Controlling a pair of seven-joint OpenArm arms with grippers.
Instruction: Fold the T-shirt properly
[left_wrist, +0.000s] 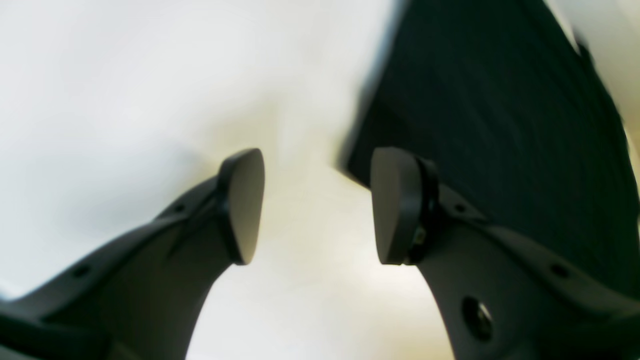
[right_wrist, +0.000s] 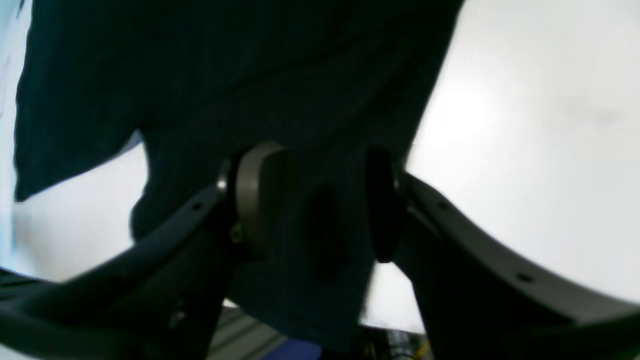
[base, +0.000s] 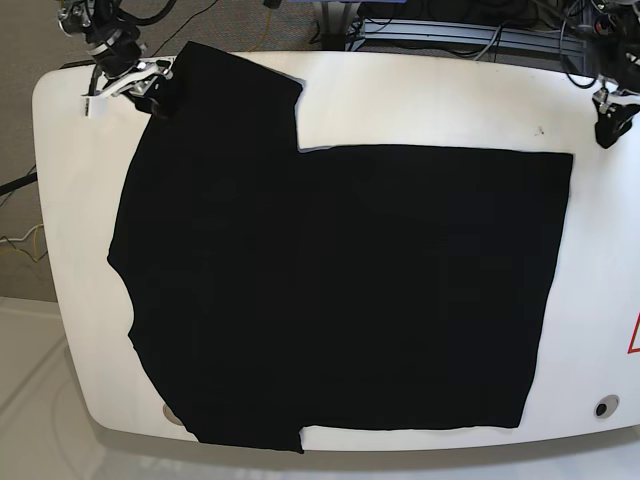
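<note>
T-shirt (base: 340, 290) flat on table (base: 420, 100); right fingers (right_wrist: 255, 200) astride sleeve, grip unclear; left fingers (left_wrist: 395, 205) apart.

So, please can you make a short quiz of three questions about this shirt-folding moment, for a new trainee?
1. True or false: the left gripper holds the T-shirt.
2. What lies between the right gripper's jaws? A) a sleeve of the T-shirt B) a cable C) nothing
3. Fill in: in the base view, the T-shirt lies spread ____ on the white table.

Key: 1. False, it is open and clear of the cloth. 2. A. 3. flat.
</note>
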